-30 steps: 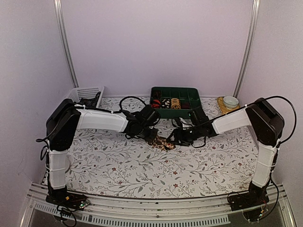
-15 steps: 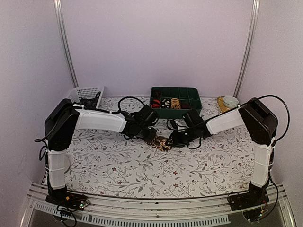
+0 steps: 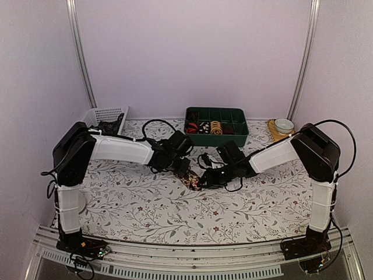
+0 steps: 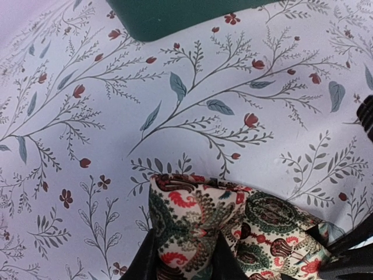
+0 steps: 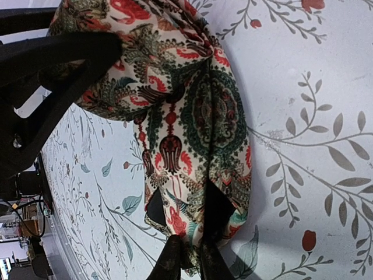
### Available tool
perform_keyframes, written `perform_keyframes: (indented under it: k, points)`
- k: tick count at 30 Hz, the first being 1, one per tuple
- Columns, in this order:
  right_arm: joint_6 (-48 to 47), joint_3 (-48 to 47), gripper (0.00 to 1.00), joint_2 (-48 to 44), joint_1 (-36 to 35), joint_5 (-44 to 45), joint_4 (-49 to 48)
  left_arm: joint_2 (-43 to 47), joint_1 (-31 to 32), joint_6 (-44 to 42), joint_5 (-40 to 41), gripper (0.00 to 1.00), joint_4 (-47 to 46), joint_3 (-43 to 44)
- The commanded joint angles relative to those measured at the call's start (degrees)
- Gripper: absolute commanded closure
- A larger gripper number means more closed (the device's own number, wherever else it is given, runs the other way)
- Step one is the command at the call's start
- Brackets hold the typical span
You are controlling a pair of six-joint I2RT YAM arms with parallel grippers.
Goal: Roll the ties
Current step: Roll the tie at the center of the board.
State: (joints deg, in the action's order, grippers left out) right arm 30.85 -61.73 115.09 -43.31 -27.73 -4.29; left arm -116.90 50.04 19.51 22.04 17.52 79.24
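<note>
Left gripper point(image 4: 186, 255) is clamped on the necktie point(image 4: 233, 224). In the left wrist view we see its two dark fingers point(image 4: 143, 265) pressed against either side of a raised fold of the cloth. The right gripper point(image 5: 191, 252) is likewise closed on the necktie. In the right wrist view its fingers stand close together, with the lower edge of the fabric pinched between them.

We locate the necktie near the middle of the worktop point(image 3: 145, 204), which carries a printed pattern of sprigs and small red flowers. The necktie lies there as a bunched, folded mass between the two grippers, and its underside rests on the worktop. Its print is an ornate pattern of dark green, red and cream. We cannot tell from these views how many turns the cloth makes.

From the top external view we note that both arms reach inward and meet at the necktie, the left from the left side and the right from the right.

Behind the necktie, and apart from it, stands a green compartment tray point(image 3: 217, 139) holding small red, black-and-white and tan bundles. A white mesh basket point(image 3: 108, 113) sits at the far left corner.
</note>
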Motion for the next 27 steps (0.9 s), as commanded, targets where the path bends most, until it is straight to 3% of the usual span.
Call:
perform_keyframes:
  k: [1,4,10,15,27]
  points:
    - [0.12,2.16,0.86,0.33,-0.99,2.94,8.67,0.92,0.89,-3.60,3.05,0.90,-0.64,-2.13]
    - [-0.33,1.38,0.76,-0.47,-1.01,5.19,10.14,0.35,3.24,-7.16,7.05,0.91,-0.73,-2.45]
    - [-1.53,0.60,0.67,-2.83,0.30,6.17,11.92,-1.74,7.86,-12.71,14.65,0.92,-1.12,-2.84]
    - [-1.59,2.00,0.46,-7.14,2.92,4.24,11.95,-3.33,11.34,-17.15,19.29,0.92,-3.24,-3.57]
    - [-1.36,6.13,0.27,-18.80,9.34,1.27,12.16,-4.79,13.46,-17.62,19.52,0.83,-4.19,-4.59]
